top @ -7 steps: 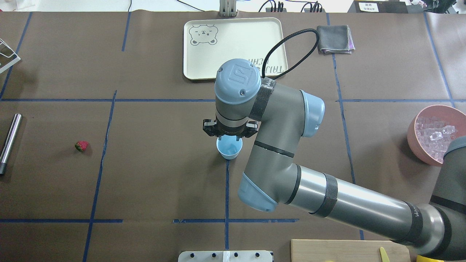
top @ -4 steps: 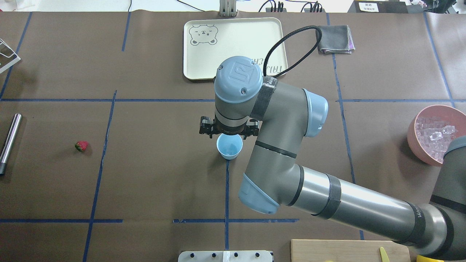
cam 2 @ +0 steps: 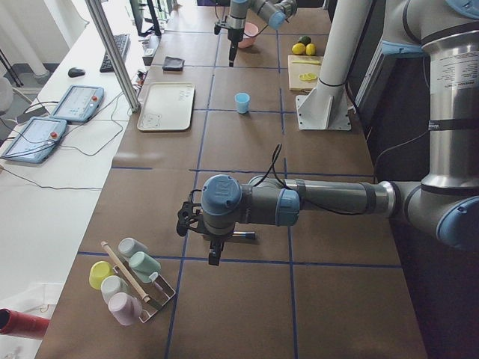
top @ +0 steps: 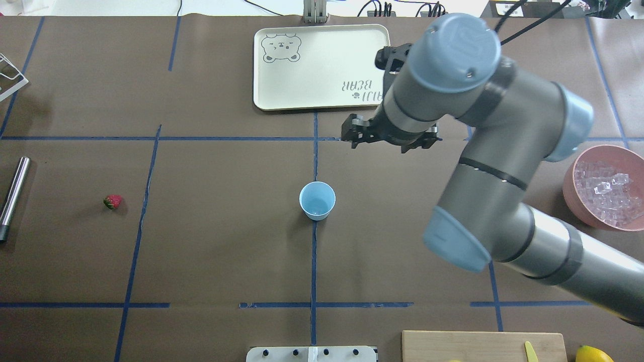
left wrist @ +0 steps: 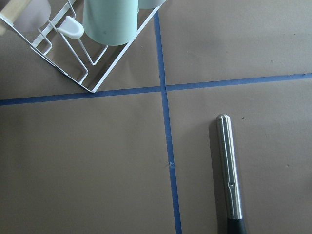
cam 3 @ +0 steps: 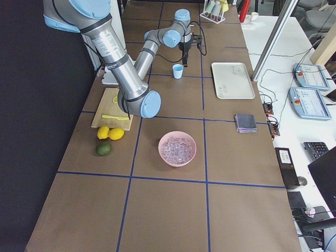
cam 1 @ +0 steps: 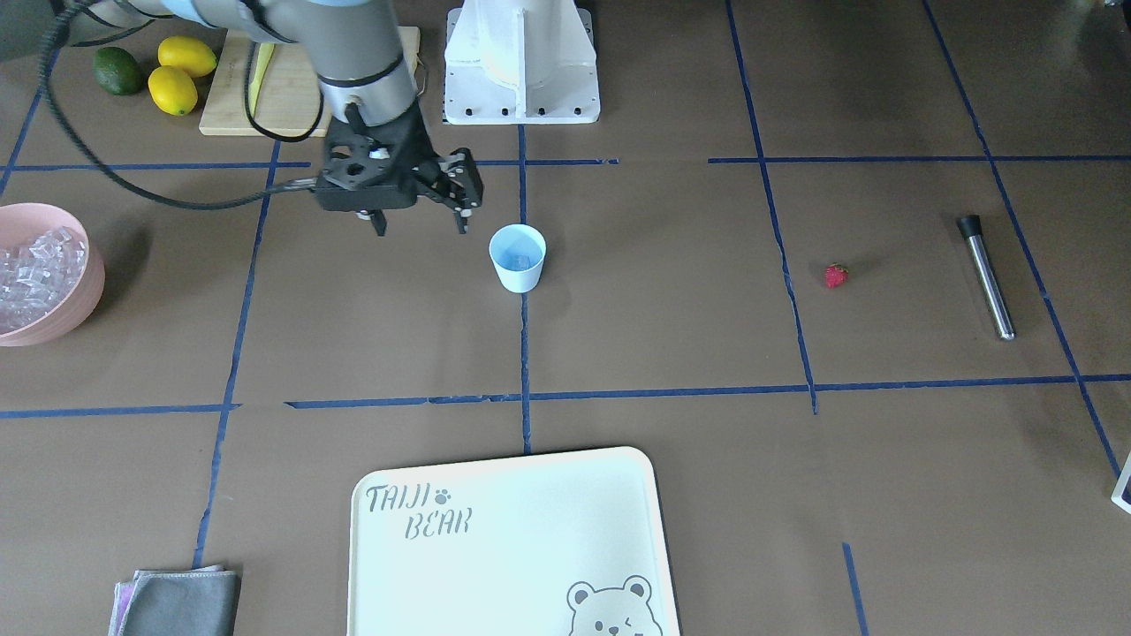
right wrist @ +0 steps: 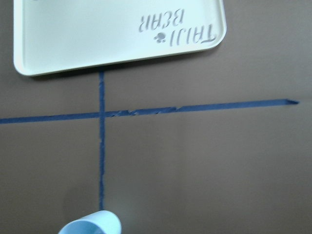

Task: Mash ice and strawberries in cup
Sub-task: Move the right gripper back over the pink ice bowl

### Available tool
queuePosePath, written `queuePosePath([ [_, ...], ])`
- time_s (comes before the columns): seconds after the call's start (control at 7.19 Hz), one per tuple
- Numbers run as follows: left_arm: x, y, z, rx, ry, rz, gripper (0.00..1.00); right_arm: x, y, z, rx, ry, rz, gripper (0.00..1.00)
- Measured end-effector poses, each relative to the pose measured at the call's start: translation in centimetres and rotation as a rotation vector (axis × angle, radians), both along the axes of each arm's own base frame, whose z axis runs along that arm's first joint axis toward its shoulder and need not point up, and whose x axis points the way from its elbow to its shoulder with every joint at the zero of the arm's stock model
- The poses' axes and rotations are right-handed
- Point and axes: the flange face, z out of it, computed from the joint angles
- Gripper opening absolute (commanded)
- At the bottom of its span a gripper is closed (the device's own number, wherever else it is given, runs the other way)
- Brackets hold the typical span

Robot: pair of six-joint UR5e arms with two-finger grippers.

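Over on the front-facing camera you get the clearest look at the right gripper (cam 1: pixel 421 228). Its fingers are spread wide with nothing between them, pointing down at the worktop (cam 1: pixel 671 336). From overhead those same fingers show beside the wrist, so that view has them spread apart too.

The right arm comes in from the overhead view's right, bent at the elbow. Its wrist is raised above the worktop by the near right corner of the cream tray (top: pixel 282 85).

The cup (cam 1: pixel 517 258) stands upright on a blue tape line, off to one side of the fingers and clear of them. The right wrist camera only catches its rim at the bottom edge. Something pale sits at the cup's bottom in the front view, can't tell if it's ice. The ice (top: pixel 604 193) you can plainly see is piled in the pink bowl (top: pixel 568 193) at the far right. The strawberry (top: pixel 112 201) lies alone on the left, well apart from the cup.

The left gripper (cam 2: pixel 215 254) only turns up in the left side view, hanging well above the steel rod (left wrist: pixel 229 170). Its fingers are wide apart.
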Motion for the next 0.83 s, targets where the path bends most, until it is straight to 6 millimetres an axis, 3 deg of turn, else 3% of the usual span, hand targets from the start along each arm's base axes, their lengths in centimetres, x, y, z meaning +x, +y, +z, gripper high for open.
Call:
queuePosePath([
  [0.56, 0.0, 0.1, -1.0, 0.019, -0.001, -0.002, 1.0, 19.0, -3.7, 12.3, 0.029, 0.054, -0.054, 0.99],
  [0.83, 0.0, 0.3, -1.4, 0.026, -0.002, -0.002, 1.0, 25.4, -2.6, 19.8, 0.029, 0.073, -0.086, 0.99],
])
